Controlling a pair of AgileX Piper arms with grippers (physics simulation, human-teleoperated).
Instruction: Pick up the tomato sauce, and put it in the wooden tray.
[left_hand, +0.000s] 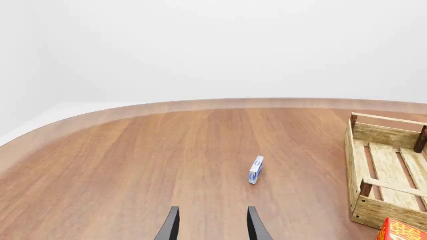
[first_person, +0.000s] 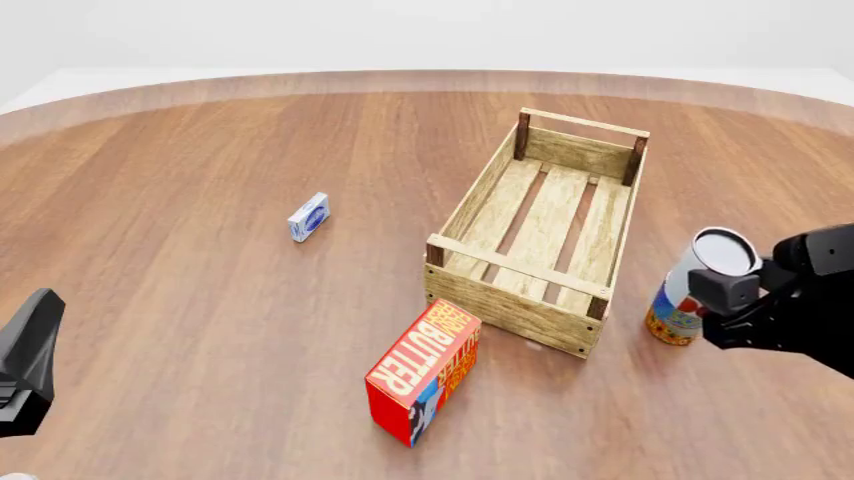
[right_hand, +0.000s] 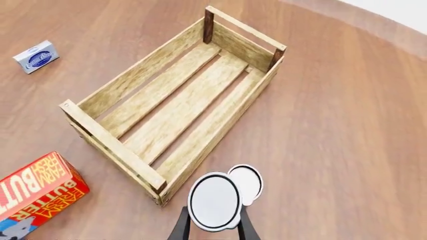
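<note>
The right hand (first_person: 731, 292) is clenched on the tomato sauce (first_person: 722, 254) at the right edge of the front view. In the right wrist view its two fingers flank the can's silver top (right_hand: 213, 201). The can seems to be off the table (first_person: 200, 200). Its top looks larger than the top of the other can (right_hand: 249, 181), which stands just beside it and, by the look of it, lower down. In the front view that other can (first_person: 671, 318), orange and blue, shows under and a little left of the held one.

The coming move turns on one relation: the tray (first_person: 617, 232) lies to the left of the held can in the front view, near but apart from it. Its long axis runs from the lower middle of the frame up toward the upper right. So the can faces the tray's long right wall, not an end, and it likely has to go over that wall, left and slightly up in the frame, then come down on the slats.

The right arm is clearly the nearer one. The left hand (first_person: 27, 360) sits at the lower left of the front view, well apart from both. Its fingers (left_hand: 171, 227) are spread and it holds nothing. The butter box (first_person: 424, 372) lies by the tray's near end, out of the likely path.
</note>
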